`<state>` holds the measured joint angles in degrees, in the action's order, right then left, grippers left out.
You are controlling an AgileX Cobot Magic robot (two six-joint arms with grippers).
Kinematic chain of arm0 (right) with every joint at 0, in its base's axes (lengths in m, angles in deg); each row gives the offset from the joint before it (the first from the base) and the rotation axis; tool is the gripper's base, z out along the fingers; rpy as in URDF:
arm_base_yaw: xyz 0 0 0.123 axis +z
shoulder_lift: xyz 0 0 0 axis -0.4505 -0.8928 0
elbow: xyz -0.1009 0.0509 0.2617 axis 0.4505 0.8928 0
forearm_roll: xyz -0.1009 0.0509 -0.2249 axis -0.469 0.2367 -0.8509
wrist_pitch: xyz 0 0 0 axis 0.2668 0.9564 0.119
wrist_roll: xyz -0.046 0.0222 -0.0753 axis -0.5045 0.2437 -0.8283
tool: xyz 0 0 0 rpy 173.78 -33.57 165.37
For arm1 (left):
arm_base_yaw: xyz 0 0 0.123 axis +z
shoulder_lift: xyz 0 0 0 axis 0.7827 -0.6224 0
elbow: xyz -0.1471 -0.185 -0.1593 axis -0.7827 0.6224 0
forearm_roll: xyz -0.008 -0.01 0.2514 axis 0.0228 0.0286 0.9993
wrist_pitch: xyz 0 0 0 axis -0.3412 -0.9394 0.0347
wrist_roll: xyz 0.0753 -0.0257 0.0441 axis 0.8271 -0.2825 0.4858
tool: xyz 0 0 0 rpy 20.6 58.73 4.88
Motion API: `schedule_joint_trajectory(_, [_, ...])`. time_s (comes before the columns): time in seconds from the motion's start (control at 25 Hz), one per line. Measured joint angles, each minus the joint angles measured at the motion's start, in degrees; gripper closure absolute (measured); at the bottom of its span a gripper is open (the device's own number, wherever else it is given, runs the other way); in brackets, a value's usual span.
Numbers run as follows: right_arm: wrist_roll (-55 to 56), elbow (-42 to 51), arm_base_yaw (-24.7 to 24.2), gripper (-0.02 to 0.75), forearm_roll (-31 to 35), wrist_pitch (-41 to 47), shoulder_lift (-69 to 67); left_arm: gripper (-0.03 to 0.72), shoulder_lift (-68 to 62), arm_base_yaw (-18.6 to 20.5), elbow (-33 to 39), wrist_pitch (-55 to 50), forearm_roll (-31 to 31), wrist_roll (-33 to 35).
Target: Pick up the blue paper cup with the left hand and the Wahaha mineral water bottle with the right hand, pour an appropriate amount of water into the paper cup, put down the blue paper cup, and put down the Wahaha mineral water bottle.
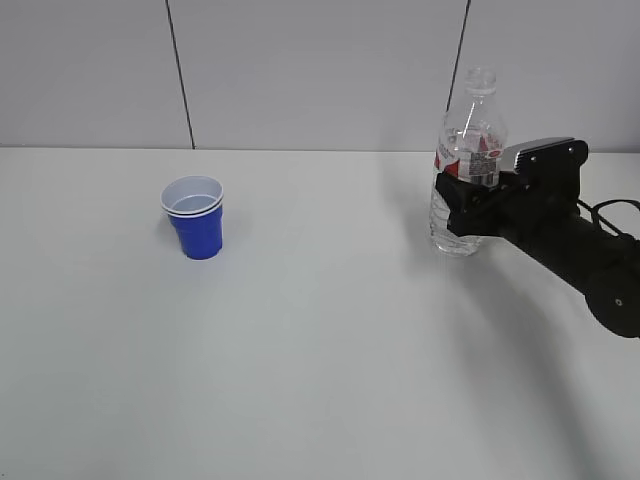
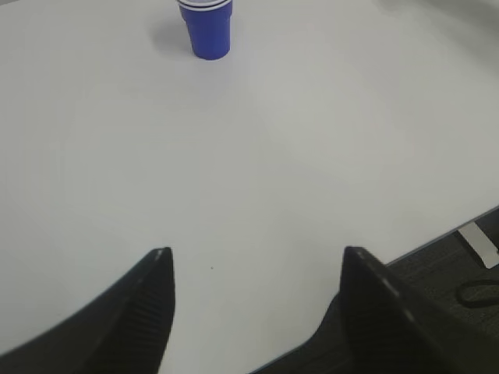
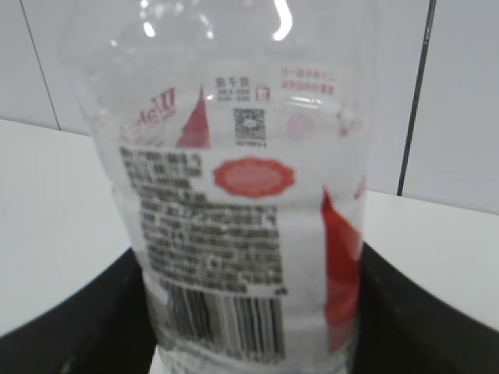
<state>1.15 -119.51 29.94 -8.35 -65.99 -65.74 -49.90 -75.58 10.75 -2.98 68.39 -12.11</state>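
Observation:
The blue paper cup (image 1: 196,222) stands upright on the white table (image 1: 330,360), left of centre, white inside with a doubled rim. In the left wrist view the cup (image 2: 207,31) is far ahead at the top edge. My left gripper (image 2: 257,257) is open and empty, well above the table near its front edge; it does not show in the exterior view. The Wahaha mineral water bottle (image 1: 468,140) stands capless at the right. My right gripper (image 1: 466,203) is shut on the bottle's body at the label. The bottle (image 3: 242,234) fills the right wrist view between the jaws (image 3: 249,319).
A grey panelled wall with dark seams (image 1: 180,75) runs behind the table. The table's front edge (image 2: 437,238) shows in the left wrist view, with floor and a black cable (image 2: 477,292) beyond it.

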Motion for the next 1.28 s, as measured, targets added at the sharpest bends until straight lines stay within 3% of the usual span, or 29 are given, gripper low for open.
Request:
schedule_joint_trajectory(1.04, [0.1,-1.1,0.0,0.264,1.2,-6.9,-4.9,0.189,0.0,0.0,0.0,0.0,0.0,0.0])
schedule_joint_trajectory(1.28, [1.4,-1.1,0.0,0.094,-0.2,-5.7,-5.3,0.189,0.0,0.0,0.0,0.0,0.0,0.0])
